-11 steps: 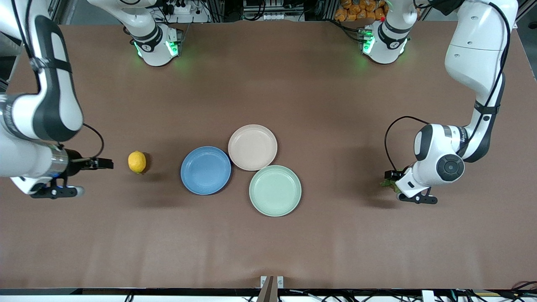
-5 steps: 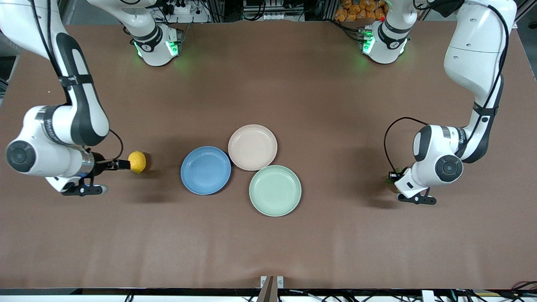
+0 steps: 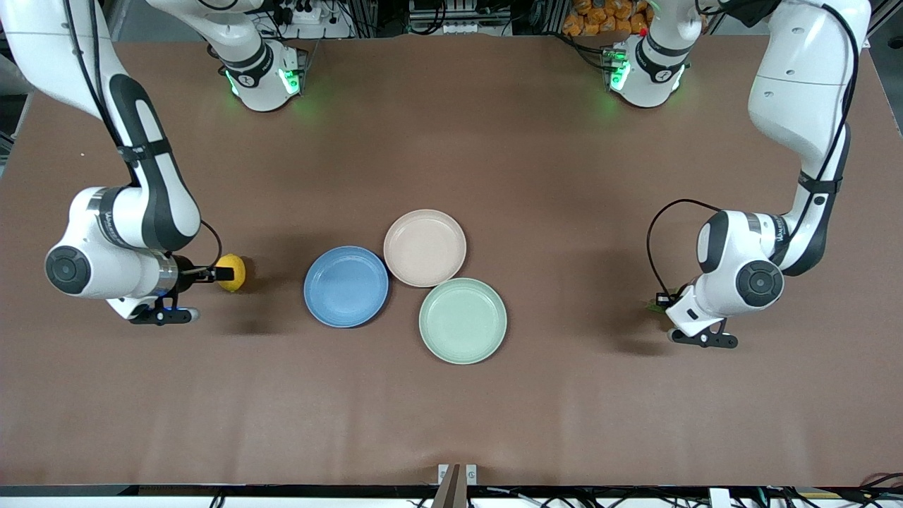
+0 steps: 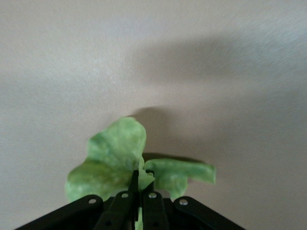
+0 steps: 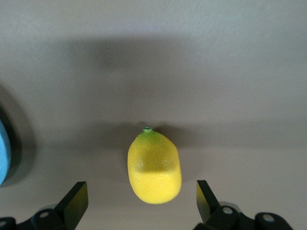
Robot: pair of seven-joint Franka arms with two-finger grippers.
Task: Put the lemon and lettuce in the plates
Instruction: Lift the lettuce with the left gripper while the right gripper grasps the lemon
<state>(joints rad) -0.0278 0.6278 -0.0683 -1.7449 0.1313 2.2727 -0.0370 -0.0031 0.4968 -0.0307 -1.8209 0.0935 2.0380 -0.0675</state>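
The right tool [image 5: 139,206] is low at the right arm's end of the desk [image 3: 451,409]. Its 2 fingers [image 5: 74,201] stand wide, one on each side of the lemon [image 3: 231,272], and do not touch it. The lemon lies on the desk beside the blue plate [image 3: 346,286].

The left tool [image 4: 139,184] is at the left arm's end, its fingers closed narrow on the lettuce [image 4: 115,160], which rests on the desk.

The beige-pink plate [image 3: 425,248] touches the blue one; the mint-green plate [image 3: 463,321] is nearer the camera.
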